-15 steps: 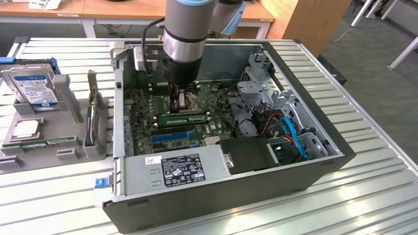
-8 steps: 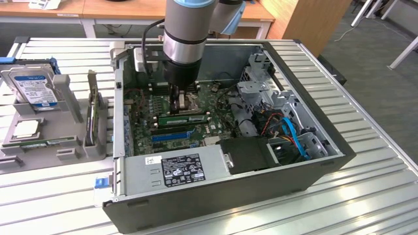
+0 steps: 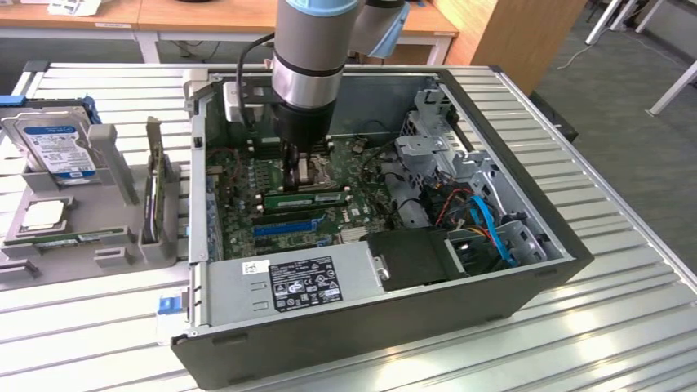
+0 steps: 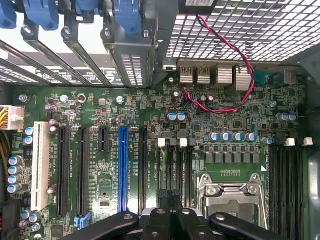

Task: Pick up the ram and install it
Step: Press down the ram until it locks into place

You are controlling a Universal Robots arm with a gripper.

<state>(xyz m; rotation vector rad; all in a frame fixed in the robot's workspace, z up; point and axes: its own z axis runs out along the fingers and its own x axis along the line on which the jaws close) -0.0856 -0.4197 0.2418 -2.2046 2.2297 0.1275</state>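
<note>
The ram [image 3: 326, 196], a narrow green stick, stands on edge in a slot of the motherboard [image 3: 245, 175] inside the open PC case [image 3: 523, 286], between the CPU socket [image 3: 321, 173] and a blue slot [image 3: 289, 229]. My gripper [image 3: 299, 186] reaches straight down onto the stick's middle, its fingers closed at the upper edge. In the wrist view the black fingers [image 4: 150, 220] of the gripper [image 4: 170, 220] meet over the memory slots [image 4: 172, 165] beside the CPU socket [image 4: 230, 195]. I cannot tell how deep the stick sits.
A grey holder [image 3: 109, 155] at the exterior view's left carries a hard drive [image 3: 55, 147] with a blue-and-white label and an upright green board [image 3: 153, 192]. The power supply [image 3: 305, 282], drive cage [image 3: 430, 159] and blue cables [image 3: 490, 229] crowd the case. Desks stand behind.
</note>
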